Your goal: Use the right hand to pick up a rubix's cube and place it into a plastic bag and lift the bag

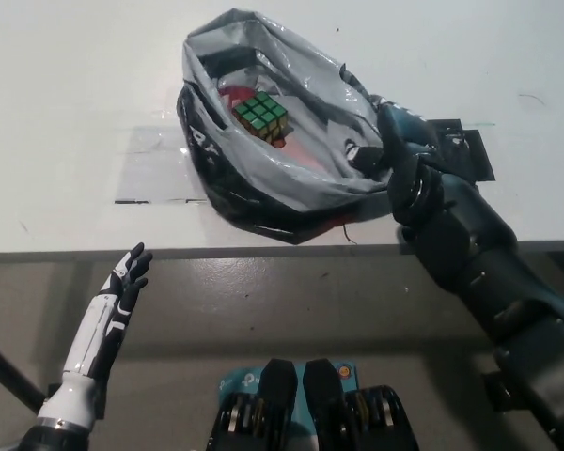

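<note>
Grey, crinkled plastic forms the bag (291, 160), which sits on the white table (75, 94) near its front edge with its mouth gaping upward. The black right hand (395, 141) is at the bag's right rim, its fingers open at the plastic there, not closed on it. The rubix's cube (260, 116) lies inside the bag, to the left of that hand and a little farther back, green face up and resting against the reddish lining. The lift turns on a rim hold not yet made. The white left hand (122, 291) rests open below the table edge, well apart.
</note>
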